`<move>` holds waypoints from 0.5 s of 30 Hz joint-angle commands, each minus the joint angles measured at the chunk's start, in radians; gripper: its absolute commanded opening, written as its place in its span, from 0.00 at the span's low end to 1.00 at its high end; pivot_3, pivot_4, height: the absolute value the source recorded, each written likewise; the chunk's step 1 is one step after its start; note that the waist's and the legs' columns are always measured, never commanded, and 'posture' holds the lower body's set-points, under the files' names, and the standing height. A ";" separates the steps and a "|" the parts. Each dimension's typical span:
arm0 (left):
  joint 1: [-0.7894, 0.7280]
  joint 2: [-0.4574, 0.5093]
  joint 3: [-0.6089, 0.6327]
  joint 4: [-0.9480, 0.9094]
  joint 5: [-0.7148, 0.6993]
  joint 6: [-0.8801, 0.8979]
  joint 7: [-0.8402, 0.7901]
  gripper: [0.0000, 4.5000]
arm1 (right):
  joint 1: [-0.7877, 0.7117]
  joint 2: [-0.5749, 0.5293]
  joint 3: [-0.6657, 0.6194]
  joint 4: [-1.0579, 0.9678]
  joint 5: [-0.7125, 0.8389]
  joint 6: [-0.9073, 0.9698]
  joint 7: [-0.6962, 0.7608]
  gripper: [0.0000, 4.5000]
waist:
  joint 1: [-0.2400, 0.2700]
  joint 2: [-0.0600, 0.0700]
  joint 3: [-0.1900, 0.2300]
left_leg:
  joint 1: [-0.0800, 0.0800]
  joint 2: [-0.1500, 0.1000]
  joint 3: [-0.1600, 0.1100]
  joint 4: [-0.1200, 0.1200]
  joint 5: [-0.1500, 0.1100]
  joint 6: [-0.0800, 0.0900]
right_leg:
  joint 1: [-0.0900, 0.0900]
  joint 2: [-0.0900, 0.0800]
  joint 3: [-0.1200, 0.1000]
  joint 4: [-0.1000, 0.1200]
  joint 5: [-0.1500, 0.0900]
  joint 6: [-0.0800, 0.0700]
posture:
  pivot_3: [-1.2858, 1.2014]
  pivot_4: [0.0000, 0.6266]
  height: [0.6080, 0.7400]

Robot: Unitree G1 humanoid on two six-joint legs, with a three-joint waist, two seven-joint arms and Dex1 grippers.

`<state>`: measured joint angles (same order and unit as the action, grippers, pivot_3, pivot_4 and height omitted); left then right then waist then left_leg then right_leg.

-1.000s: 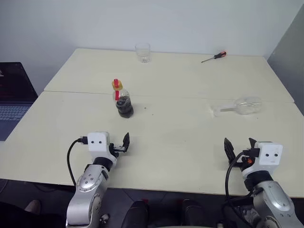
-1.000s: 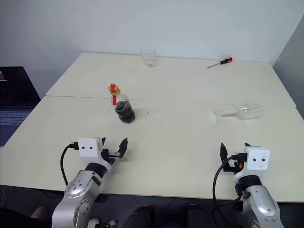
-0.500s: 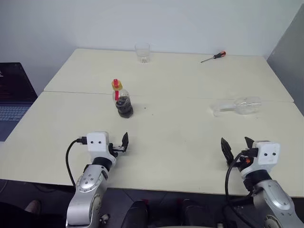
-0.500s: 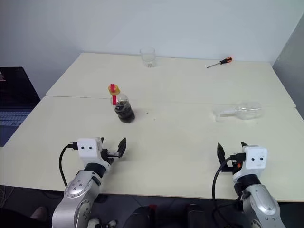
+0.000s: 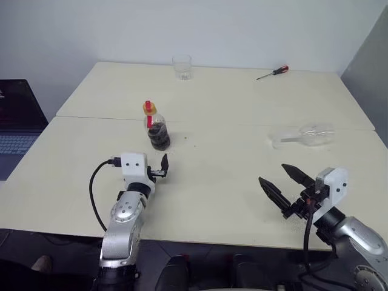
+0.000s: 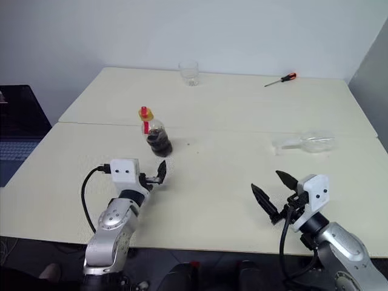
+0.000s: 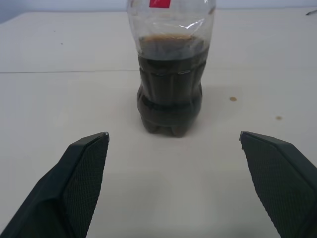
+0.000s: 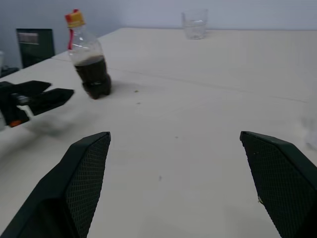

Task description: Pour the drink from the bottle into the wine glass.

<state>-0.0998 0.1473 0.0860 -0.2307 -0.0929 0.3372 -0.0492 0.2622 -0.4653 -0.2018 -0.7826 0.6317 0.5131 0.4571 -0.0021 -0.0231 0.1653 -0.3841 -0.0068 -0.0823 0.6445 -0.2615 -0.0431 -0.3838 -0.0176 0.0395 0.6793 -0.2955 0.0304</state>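
The bottle (image 5: pixel 159 130) stands upright left of the table's middle, its lower half full of the dark drink (image 7: pixel 170 84), with a yellow cap and a red strip on the neck. My left gripper (image 5: pixel 162 167) is open and level just short of the bottle, which stands centred ahead of its two fingers, apart from them. The wine glass (image 5: pixel 308 136) lies on its side at the right of the table. My right gripper (image 5: pixel 272 173) is open near the front right, angled toward the left, well short of the wine glass.
A short clear tumbler (image 5: pixel 182 66) stands at the far edge, and a red-handled screwdriver (image 5: pixel 274 71) lies at the far right. A laptop (image 5: pixel 15 121) sits off the table's left side. The table (image 5: pixel 224 176) is bare between the two grippers.
My left gripper has moved forward, closer to the bottle. My right gripper has swung to the left and risen a little. Bottle and wine glass have not moved.
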 commanded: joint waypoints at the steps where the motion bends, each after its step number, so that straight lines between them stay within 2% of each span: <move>1: -0.054 -0.016 0.006 0.048 0.020 -0.065 0.025 1.00 | -0.022 -0.025 -0.005 -0.033 0.055 -0.005 0.042 0.99 | 0.000 0.000 0.000 | 0.000 0.000 0.000 0.000 0.000 0.000 | 0.000 0.000 0.000 0.000 0.000 0.000 | 0.52 0.24 1.00; 15: -0.203 0.005 0.027 0.263 0.041 -0.187 0.021 1.00 | -0.114 -0.063 0.023 -0.004 0.096 0.003 0.052 0.99 | 0.000 -0.001 0.001 | 0.000 -0.001 0.001 0.000 0.000 0.000 | 0.000 0.001 -0.001 0.000 0.002 0.000 | 0.52 0.24 1.00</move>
<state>-0.2793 0.1415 0.1022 0.0275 -0.0592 0.1819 -0.0306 0.1647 -0.5222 -0.1733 -0.7767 0.7108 0.5181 0.5058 -0.0022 -0.0241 0.1659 -0.3839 -0.0075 -0.0817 0.6449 -0.2614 -0.0431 -0.3834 -0.0167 0.0388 0.6795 -0.2922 0.0275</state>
